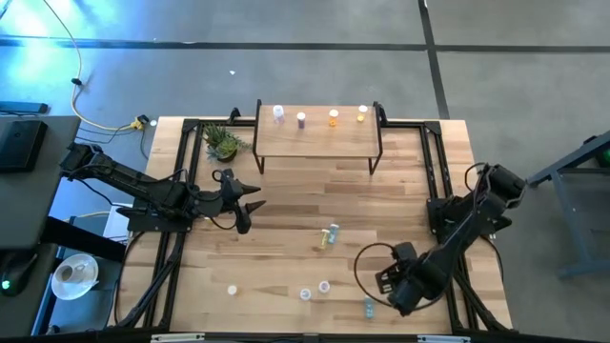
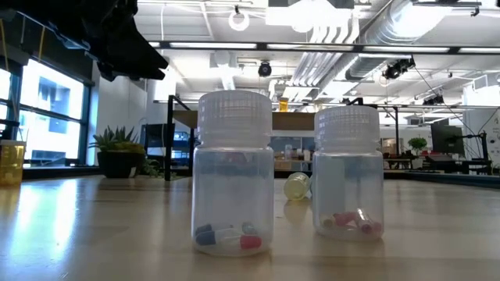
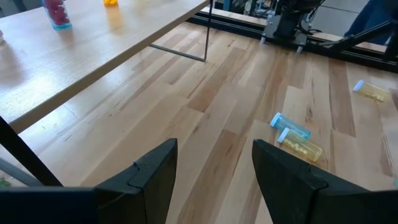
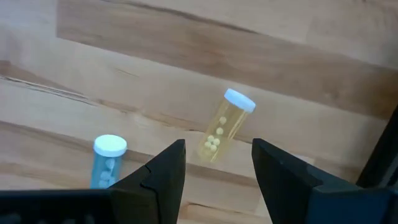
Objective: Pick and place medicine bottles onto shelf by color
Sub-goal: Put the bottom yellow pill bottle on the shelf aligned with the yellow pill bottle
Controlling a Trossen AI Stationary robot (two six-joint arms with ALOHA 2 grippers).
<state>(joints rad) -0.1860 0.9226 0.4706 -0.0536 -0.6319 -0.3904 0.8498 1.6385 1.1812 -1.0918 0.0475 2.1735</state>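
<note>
You're seeing 3 bottles standing on the near table edge: white-capped one, 2 clear; 1 teal lying by the right gripper, jaws open, nothing held. Mid-table, 2 are lying together. Left gripper is hovering open, empty. Farthest, shelf is carrying 4: white, pink, orange, yellow.

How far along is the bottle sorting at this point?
Done: four bottles stand in a row on the shelf. In hand: nothing; the left pincer hangs open over bare tabletop, and the right pincer is open above a lying yellow bottle beside a blue bottle. Left: that pair, two lying mid-table, and three small ones near the front edge.
</note>
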